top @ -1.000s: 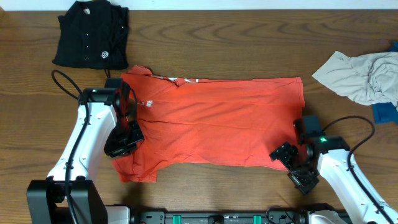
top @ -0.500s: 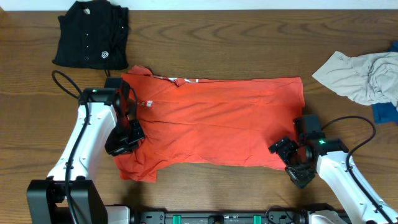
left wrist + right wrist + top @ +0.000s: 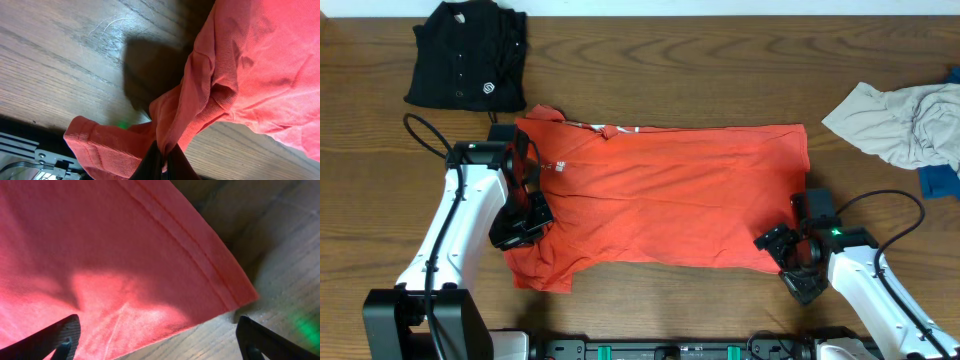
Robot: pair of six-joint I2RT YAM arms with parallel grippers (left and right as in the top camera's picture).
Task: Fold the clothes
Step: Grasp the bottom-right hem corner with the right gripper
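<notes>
A red-orange T-shirt lies spread flat across the middle of the table, collar to the left with a bit of white print near it. My left gripper is shut on the shirt's cloth by its front left sleeve; the left wrist view shows the fabric pinched and bunched between the closed fingers. My right gripper is open at the shirt's front right corner, its fingers spread either side of the hem.
A black buttoned shirt lies folded at the back left. A pale grey garment lies crumpled at the right edge with a blue piece beside it. Bare wooden table surrounds the shirt.
My right gripper shifted slightly at the shirt's front right corner. The left gripper stays shut on the sleeve with little movement.
</notes>
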